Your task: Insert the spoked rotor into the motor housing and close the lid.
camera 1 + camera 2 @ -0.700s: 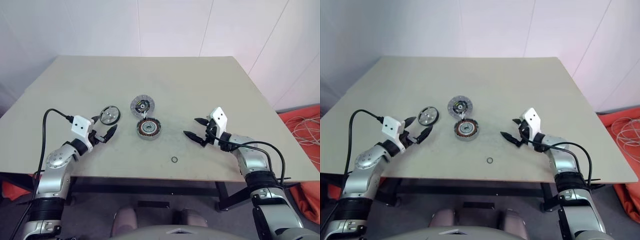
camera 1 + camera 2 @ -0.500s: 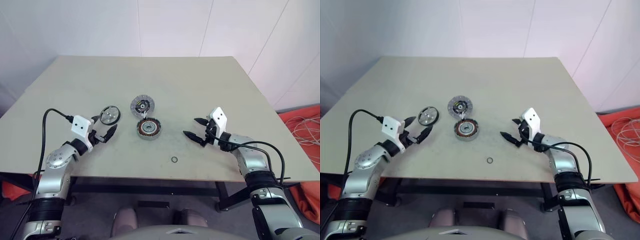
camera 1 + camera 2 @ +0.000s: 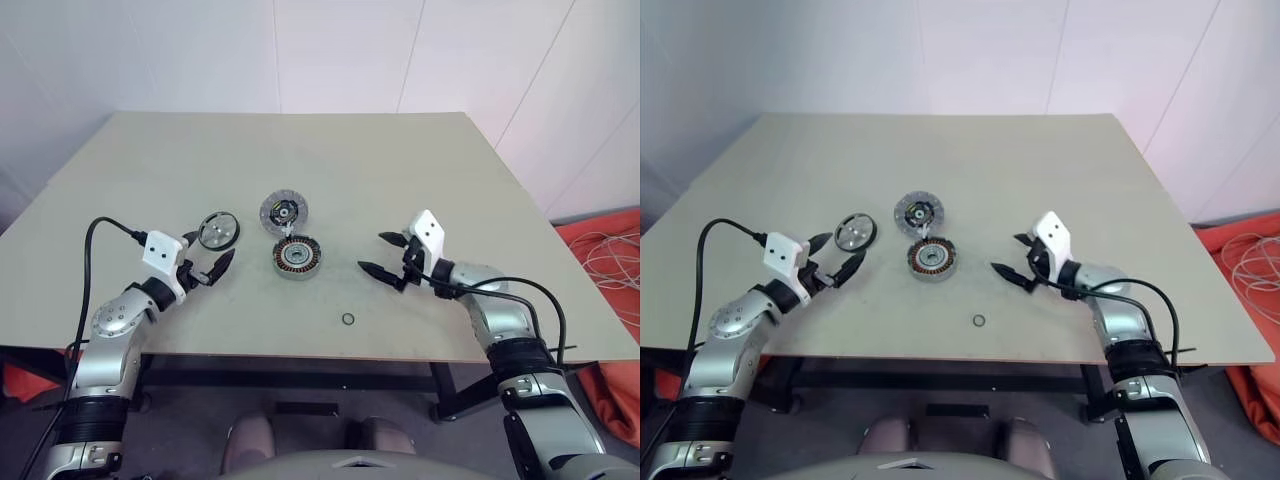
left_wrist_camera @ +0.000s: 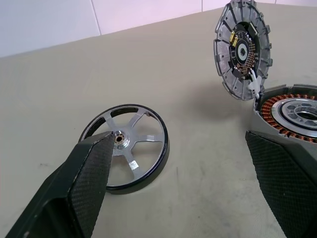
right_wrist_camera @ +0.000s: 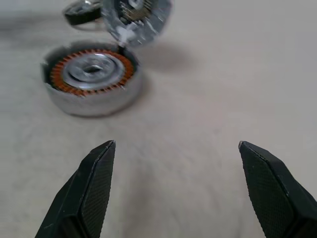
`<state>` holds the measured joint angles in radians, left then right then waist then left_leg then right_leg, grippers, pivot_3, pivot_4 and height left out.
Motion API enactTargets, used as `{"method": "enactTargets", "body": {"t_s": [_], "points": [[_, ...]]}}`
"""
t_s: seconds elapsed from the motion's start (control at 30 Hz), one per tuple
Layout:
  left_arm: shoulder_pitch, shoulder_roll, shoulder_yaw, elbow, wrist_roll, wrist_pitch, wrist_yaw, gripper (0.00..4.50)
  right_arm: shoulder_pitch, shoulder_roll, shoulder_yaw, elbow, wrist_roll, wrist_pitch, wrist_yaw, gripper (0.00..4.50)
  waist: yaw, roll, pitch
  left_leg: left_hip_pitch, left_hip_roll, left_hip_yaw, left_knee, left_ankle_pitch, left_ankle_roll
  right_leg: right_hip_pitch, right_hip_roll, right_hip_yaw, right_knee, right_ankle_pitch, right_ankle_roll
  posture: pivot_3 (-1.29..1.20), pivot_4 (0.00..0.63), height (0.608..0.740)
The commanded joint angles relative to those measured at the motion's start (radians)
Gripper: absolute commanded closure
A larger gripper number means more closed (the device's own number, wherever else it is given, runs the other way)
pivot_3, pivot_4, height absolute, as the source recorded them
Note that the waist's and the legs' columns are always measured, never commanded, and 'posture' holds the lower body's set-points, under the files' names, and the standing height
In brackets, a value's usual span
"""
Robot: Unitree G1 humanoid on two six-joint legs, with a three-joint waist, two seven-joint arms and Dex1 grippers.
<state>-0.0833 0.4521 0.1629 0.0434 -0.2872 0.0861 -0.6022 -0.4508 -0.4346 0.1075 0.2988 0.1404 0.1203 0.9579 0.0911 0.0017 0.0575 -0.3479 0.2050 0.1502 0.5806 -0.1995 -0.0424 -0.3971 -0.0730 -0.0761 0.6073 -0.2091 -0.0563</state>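
The spoked rotor (image 3: 219,230), a black-rimmed wheel with silvery spokes, lies tilted on the table (image 3: 420,170). My left gripper (image 3: 208,252) is open just in front of it, one fingertip (image 4: 94,158) close to the rim and nothing between the fingers. The motor housing (image 3: 299,258) with copper windings sits mid-table. The lid (image 3: 284,211) stands propped at a tilt right behind the motor housing (image 4: 292,111). My right gripper (image 3: 372,252) is open and empty, a short way right of the housing (image 5: 91,79) and pointing at it.
A tiny black O-ring (image 3: 347,320) lies near the table's front edge, between the arms. An orange cloth with cables (image 3: 605,250) lies on the floor beyond the table's right edge. A white wall stands behind the table.
My right gripper has moved a little left, closer to the motor housing. The left arm and the parts have stayed where they were.
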Motion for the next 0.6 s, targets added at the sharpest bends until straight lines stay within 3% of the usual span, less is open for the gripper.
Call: {"method": "enactTargets", "body": {"t_s": [0.03,0.17,0.27,0.6], "points": [[0.002,0.018,0.023,-0.044,-0.018,-0.008,-0.016,0.03,-0.127,-0.035,0.106,-0.126,-0.023,0.110,0.114,0.00,-0.001,0.000,0.000,0.000,0.000,0.000,0.000,0.000,0.000,0.000,0.000,0.000,0.000,0.000,0.000,0.00,0.000,0.740],[0.023,0.020,0.029,-0.068,-0.030,-0.009,-0.031,0.03,-0.279,-0.045,0.221,-0.137,-0.054,0.213,0.225,0.00,0.002,0.000,0.000,0.001,0.001,0.000,0.000,0.000,0.000,0.000,0.000,0.000,0.000,0.001,-0.001,0.00,0.000,0.740],[0.041,0.028,0.031,-0.067,-0.021,-0.020,-0.038,0.03,-0.389,-0.051,0.350,-0.100,-0.161,0.229,0.284,0.00,0.003,0.000,0.000,0.000,0.000,0.000,0.000,0.000,0.000,0.000,0.000,0.000,0.000,0.003,-0.005,0.00,0.000,0.740],[0.069,0.025,0.051,-0.049,-0.013,-0.059,-0.028,0.03,-0.527,-0.008,0.552,0.034,-0.330,0.007,0.436,0.00,0.001,-0.001,0.000,0.000,0.001,0.000,0.000,0.000,0.000,-0.002,0.000,0.000,0.001,0.003,-0.006,0.00,0.000,0.740]]}}
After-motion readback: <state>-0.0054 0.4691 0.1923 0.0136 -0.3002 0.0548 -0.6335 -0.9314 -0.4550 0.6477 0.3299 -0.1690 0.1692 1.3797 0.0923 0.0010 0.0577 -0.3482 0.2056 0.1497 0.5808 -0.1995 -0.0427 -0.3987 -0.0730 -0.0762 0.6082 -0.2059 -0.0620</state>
